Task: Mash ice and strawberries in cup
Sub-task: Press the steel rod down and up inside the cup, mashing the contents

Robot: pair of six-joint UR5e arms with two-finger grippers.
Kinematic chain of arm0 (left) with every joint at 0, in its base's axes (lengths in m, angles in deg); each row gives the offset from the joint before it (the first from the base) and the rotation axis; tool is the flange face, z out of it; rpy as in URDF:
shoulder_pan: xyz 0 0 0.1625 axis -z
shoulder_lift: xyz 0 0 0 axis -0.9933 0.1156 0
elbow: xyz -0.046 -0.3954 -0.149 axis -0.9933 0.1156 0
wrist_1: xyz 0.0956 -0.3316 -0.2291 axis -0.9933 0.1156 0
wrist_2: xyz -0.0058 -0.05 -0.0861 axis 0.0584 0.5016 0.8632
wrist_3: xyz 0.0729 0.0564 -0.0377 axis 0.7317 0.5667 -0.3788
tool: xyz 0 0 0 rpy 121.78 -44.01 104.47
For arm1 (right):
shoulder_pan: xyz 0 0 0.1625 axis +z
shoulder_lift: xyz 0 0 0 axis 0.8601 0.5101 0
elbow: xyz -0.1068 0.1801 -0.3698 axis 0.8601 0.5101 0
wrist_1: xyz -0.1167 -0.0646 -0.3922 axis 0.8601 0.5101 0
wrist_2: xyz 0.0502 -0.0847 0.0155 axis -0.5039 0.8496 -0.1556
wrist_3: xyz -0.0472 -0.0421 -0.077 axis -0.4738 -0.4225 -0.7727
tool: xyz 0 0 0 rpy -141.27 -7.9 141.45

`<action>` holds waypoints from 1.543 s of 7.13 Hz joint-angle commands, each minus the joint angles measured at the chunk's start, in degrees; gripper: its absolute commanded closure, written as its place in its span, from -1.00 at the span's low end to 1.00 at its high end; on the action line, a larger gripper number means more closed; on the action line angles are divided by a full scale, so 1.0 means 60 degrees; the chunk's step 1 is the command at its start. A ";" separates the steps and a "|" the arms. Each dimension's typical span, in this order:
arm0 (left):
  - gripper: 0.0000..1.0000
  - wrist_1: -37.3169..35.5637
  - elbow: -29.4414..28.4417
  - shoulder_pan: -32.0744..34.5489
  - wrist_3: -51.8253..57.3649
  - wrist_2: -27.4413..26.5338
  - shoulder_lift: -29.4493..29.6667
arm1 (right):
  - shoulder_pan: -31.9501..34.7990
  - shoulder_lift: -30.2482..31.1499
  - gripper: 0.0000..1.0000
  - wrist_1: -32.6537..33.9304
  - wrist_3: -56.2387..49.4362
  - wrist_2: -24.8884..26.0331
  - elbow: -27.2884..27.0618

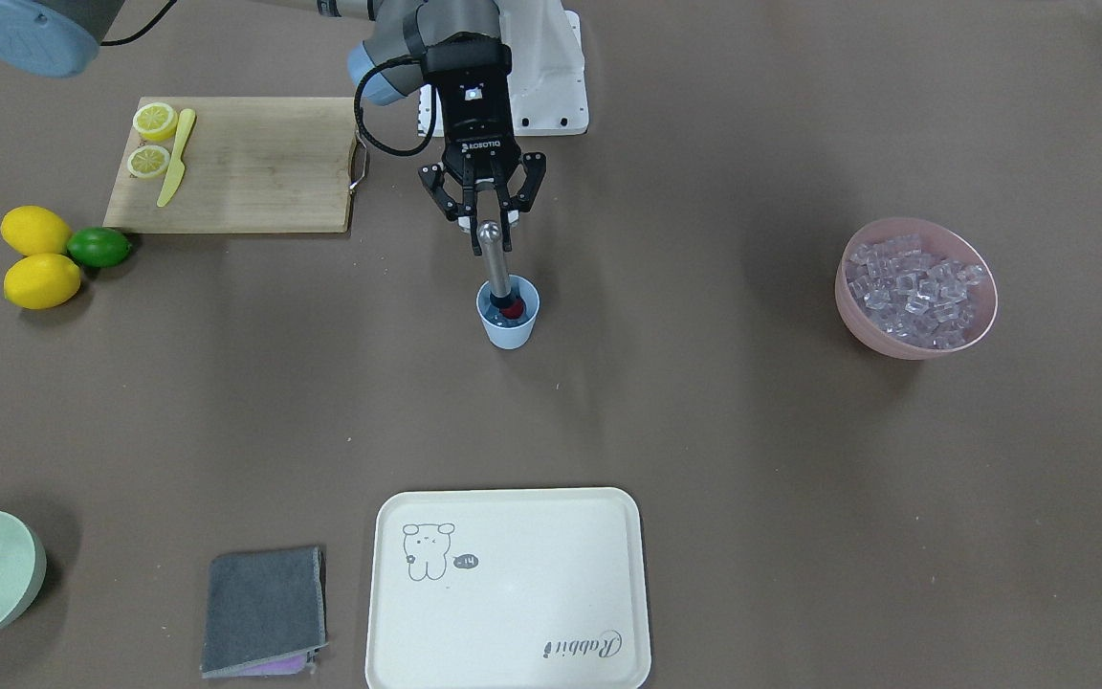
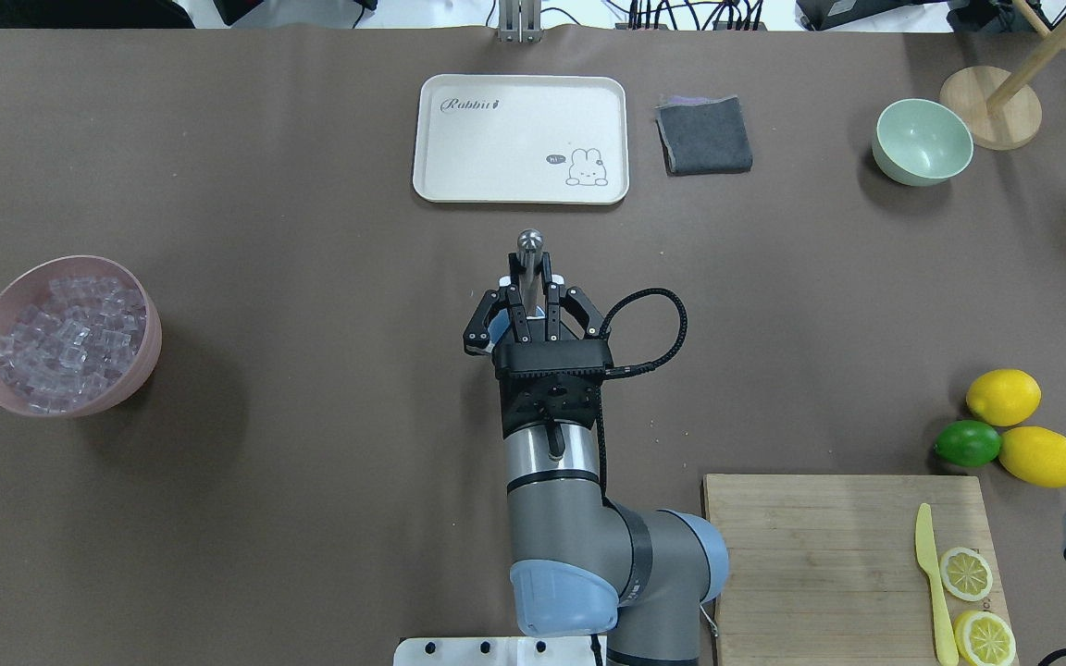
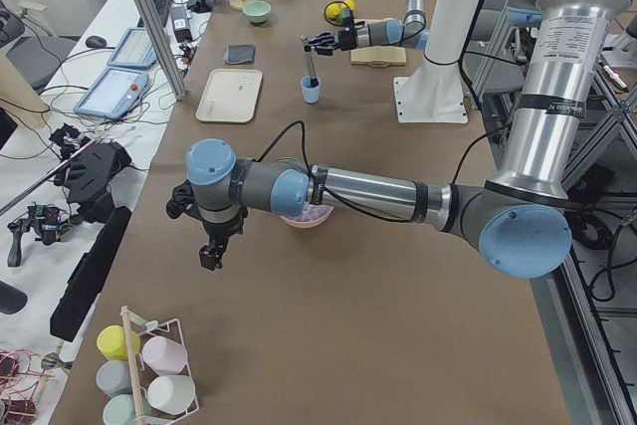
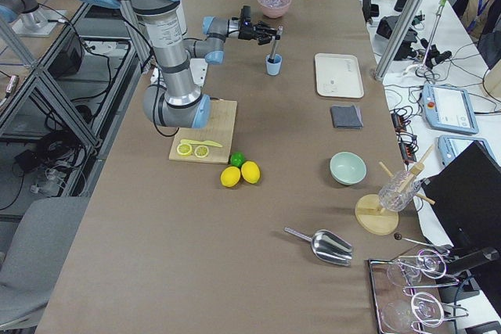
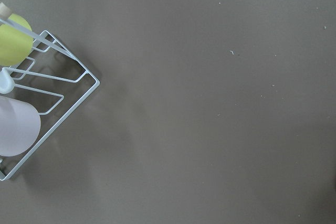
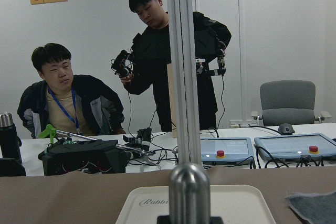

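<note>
The right gripper (image 1: 488, 222) pinches the muddler (image 1: 496, 266) narrowly near its top, and the muddler's foot stands in the cup (image 1: 510, 335) by the strawberry (image 1: 512, 308). Nothing holds the cup, so an off-centre push may tip it or make the muddler slip in the grip. The ice (image 1: 914, 287) fills the pink bowl (image 1: 881, 346), well apart. The left gripper (image 3: 209, 256) is wide open.

Dead matt brown sheet across the worktop (image 1: 704, 421), not a glint on it. Now the pestle (image 1: 497, 268): polished metal, its rounded knob catching the light. Smooth pale-blue plastic on the cup (image 1: 510, 332). Glassy clear ice (image 1: 914, 287) sits in a satin pink plastic bowl (image 1: 895, 343). Pale grained wood for the chopping board (image 1: 254, 172), soft woven grey cloth (image 1: 264, 603), smooth matt cream tray (image 1: 513, 612), and matt black on the right pincer (image 1: 489, 225).
</note>
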 commanded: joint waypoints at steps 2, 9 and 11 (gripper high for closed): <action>-0.94 0.0000 -0.0014 -0.0015 0.0000 0.0000 0.0000 | -0.0013 0.0001 1.00 -0.0001 0.0011 -0.0021 0.0063; -0.94 0.0293 -0.0190 0.0000 -0.0014 0.0000 0.0000 | 0.0425 0.0001 1.00 0.0014 -0.0717 -0.0417 -0.1033; -0.94 0.0293 -0.0190 0.0000 0.0000 0.0000 0.0000 | 0.0485 -0.0057 1.00 0.0014 -0.0721 -0.0416 -0.0934</action>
